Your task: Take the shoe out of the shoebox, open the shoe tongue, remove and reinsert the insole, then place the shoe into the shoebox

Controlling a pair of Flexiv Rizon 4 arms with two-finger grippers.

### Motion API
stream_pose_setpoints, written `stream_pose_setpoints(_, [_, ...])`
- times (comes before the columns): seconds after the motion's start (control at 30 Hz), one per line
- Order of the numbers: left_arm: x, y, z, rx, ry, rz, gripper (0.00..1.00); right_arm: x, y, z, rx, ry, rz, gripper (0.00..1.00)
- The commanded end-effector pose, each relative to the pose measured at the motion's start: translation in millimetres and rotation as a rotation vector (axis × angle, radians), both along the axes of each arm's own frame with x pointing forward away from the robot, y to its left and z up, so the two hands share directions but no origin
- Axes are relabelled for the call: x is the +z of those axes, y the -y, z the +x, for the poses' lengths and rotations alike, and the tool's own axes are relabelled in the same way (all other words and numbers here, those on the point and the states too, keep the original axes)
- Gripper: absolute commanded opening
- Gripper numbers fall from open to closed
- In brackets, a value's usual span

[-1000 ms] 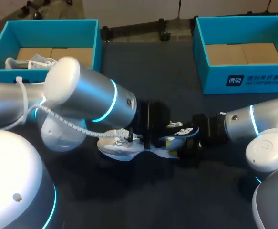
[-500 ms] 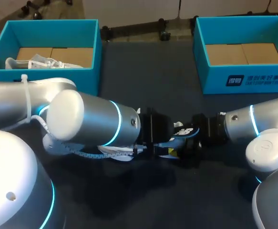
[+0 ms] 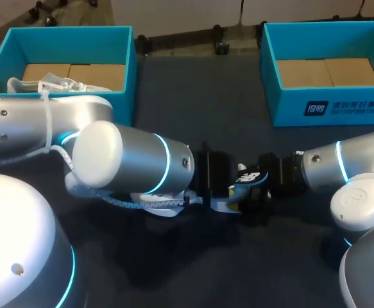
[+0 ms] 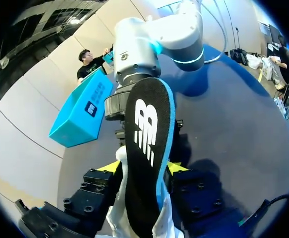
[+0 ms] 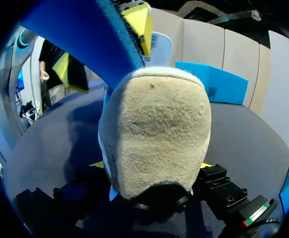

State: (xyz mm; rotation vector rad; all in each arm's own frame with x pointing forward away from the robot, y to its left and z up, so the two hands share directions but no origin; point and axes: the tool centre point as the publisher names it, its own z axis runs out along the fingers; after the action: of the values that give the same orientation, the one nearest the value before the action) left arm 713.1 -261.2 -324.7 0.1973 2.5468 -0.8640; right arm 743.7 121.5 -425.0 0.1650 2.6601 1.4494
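Observation:
A white shoe (image 3: 153, 204) lies mid-table, mostly hidden under my left arm. In the right wrist view its beige heel (image 5: 154, 129) fills the space between the yellow tips of my right gripper (image 5: 151, 166), which is shut on it. The black insole (image 4: 145, 144), blue-edged with a white logo, sticks up out of the shoe (image 4: 115, 218). My left gripper (image 4: 146, 167) has a yellow tip against each long edge of the insole. From above, the left gripper (image 3: 227, 192) and right gripper (image 3: 256, 192) face each other, the insole (image 3: 249, 176) between them.
A teal shoebox (image 3: 119, 38) at the back left holds another white shoe (image 3: 52, 85). A second teal shoebox (image 3: 328, 106) stands at the back right with only cardboard inside. My left forearm (image 3: 129, 163) spans the table's middle.
My left arm swung down and to the right over the shoe, hiding most of it. Its fingers drew in onto the insole. The right arm stayed still.

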Motion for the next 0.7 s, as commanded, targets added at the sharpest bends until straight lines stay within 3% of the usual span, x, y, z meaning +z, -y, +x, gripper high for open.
stream_pose_setpoints(0.03, [-2.9, 1.8, 2.1, -0.002, -0.002, -0.003, 0.44, -1.3, -1.7, -0.3, -0.001, 0.0, -0.003, 0.0])
stream_pose_setpoints(0.17, [-5.3, 2.6, 3.5, -0.004, -0.012, -0.005, 0.31, -1.3, -1.7, -0.3, -0.001, 0.0, -0.003, 0.0])
stream_pose_setpoints(0.37, [-4.1, 2.6, 3.6, -0.007, -0.03, -0.017, 0.0, -1.3, -1.7, -0.3, -0.001, 0.0, -0.003, 0.0])
stream_pose_setpoints(0.7, [22.1, 1.1, 3.6, -0.073, -0.172, -0.086, 0.0, -1.3, -1.7, -0.3, -0.001, 0.0, -0.003, 0.0])
